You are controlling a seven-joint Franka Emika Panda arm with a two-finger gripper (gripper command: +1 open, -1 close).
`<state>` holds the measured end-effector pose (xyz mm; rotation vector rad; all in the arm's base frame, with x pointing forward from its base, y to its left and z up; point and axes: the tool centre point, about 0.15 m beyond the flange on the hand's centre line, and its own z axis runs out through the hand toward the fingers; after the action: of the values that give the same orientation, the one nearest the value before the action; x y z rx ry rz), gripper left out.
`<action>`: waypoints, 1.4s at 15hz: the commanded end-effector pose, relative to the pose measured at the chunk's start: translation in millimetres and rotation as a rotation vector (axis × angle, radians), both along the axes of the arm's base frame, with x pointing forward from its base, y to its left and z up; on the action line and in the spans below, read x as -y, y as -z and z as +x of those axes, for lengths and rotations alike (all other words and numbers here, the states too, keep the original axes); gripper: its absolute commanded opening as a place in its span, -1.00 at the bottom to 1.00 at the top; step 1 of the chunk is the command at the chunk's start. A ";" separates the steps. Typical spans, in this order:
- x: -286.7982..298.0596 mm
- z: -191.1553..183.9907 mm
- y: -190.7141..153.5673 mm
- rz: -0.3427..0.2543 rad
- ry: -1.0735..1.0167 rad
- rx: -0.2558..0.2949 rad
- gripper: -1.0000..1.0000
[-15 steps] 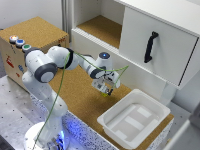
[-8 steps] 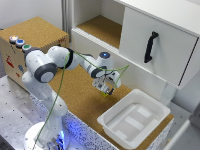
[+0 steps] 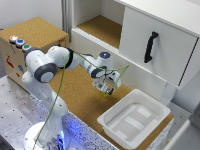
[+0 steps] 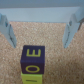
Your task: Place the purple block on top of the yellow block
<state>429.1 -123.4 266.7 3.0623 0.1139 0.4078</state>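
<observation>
In the wrist view the purple block (image 4: 32, 57), with yellow letters on its faces, stands above the cork surface. It appears to rest on the yellow block (image 4: 30, 79), of which only a strip shows, touching the purple one. My gripper (image 4: 39, 30) is open. Its two fingers (image 4: 7, 27) stand wide apart beyond the blocks and nothing is between them. In the exterior view the gripper (image 3: 106, 89) hangs low over the cork board, and the blocks are mostly hidden beneath it.
A white plastic bin (image 3: 134, 120) sits on the cork at the exterior view's right, close to the gripper. Behind stands a white cabinet (image 3: 155, 45) with a black handle (image 3: 150, 46). A cork-topped box (image 3: 35, 37) with buttons stands at the exterior view's left.
</observation>
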 end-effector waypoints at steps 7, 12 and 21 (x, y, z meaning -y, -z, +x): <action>56.6 -53.6 -78.3 -0.040 0.010 -0.034 1.00; 79.6 -35.7 -49.5 0.044 -0.001 -0.054 -1.00; 70.9 -16.8 -5.7 0.067 -0.039 -0.104 -1.00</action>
<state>381.6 -184.2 301.1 3.0738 0.1212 0.3662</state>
